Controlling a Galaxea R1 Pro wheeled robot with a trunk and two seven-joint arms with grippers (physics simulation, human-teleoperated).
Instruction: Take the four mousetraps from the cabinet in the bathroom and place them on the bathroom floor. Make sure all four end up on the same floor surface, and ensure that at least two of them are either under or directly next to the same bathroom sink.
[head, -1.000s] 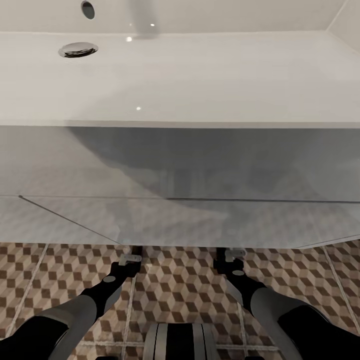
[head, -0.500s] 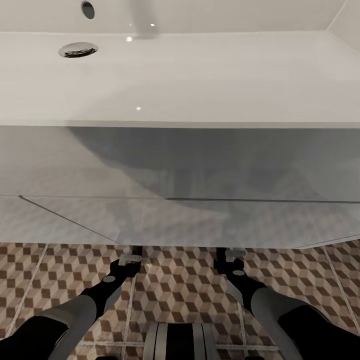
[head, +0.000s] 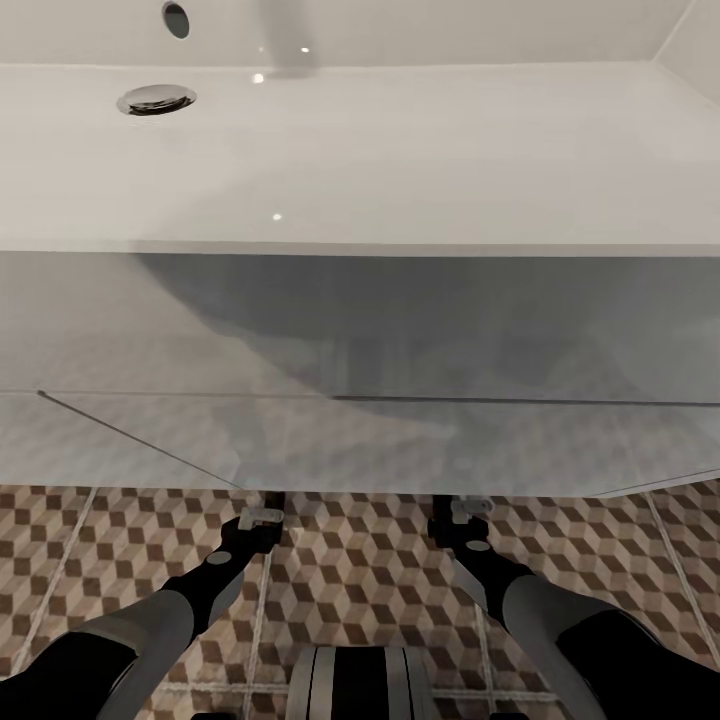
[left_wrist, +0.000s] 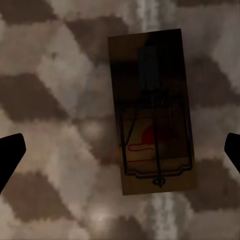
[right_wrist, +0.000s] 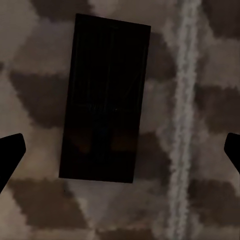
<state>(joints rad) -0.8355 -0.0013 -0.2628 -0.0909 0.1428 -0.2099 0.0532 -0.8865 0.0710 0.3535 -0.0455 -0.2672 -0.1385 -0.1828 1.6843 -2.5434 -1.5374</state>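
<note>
The sink (head: 360, 150) is being viewed from close above in the head view, a long white basin with a chrome drain (head: 156, 98) near its far left and a small overflow hole (head: 176, 18) above it. The white vanity front (head: 360, 400) is being seen below the basin, shadowed grey. The bathroom floor (head: 350, 570), cube-patterned in brown, beige and white, is being shown beneath the vanity's lower edge. Both arms are being held low and forward, the left gripper (head: 258, 520) and the right gripper (head: 465, 512) being partly tucked under the vanity edge.

In the left wrist view, a mousetrap (left_wrist: 152, 110) is being seen lying flat on the tiles, wire parts and a red mark facing up, a pale grout line (left_wrist: 148, 12) running lengthwise beneath it. The left gripper's fingertips (left_wrist: 10, 152) are being held spread wide at the frame edges, apart from the trap, nothing pinched.

In the right wrist view, a second mousetrap (right_wrist: 105, 97) is being seen flat on the floor, very dark in shadow, details not readable, just beside a grout line (right_wrist: 182, 100). The right gripper's fingertips (right_wrist: 10, 150) are likewise being held spread wide, clear of the trap.
</note>
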